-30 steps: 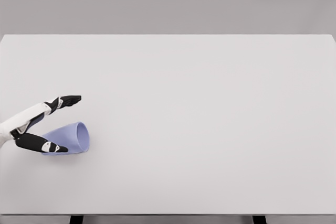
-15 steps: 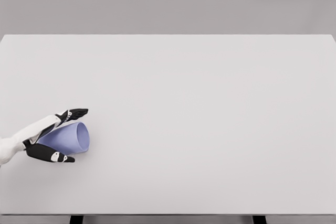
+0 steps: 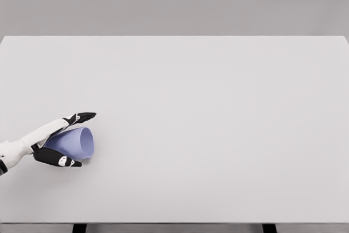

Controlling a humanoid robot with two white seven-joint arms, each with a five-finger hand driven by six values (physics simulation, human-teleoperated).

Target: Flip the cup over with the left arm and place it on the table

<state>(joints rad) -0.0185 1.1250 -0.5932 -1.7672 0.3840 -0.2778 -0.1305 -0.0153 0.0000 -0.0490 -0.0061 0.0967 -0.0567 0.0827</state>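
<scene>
while the head view was the only view on hand, it showed the cup [image 3: 75,143] lying on its side near the table's [image 3: 218,124] left edge, toward the front left corner. its long axis ran roughly parallel to the front edge, the wide open mouth pointing toward the right edge and tipped a little toward the camera, the narrower base pointing at the left edge and hidden behind the left hand [image 3: 57,140]. the left arm came in low from the left edge. the left hand bracketed the cup, with upper fingers [image 3: 82,117] stretched along the far side of the wall and a lower digit lying along the near side. the hand looked closed around the cup, though whether every finger actually touched the wall could not be told. the right hand was nowhere to be seen.

the pale blue cup looked thin-walled, light and stiff, probably smooth and a bit slippery, so a modest squeeze seemed enough. the tapered wall would likely slide toward the narrow end under pressure; a hold around mid-wall, opposite sides, seemed the safest place for turning it upright.
</scene>
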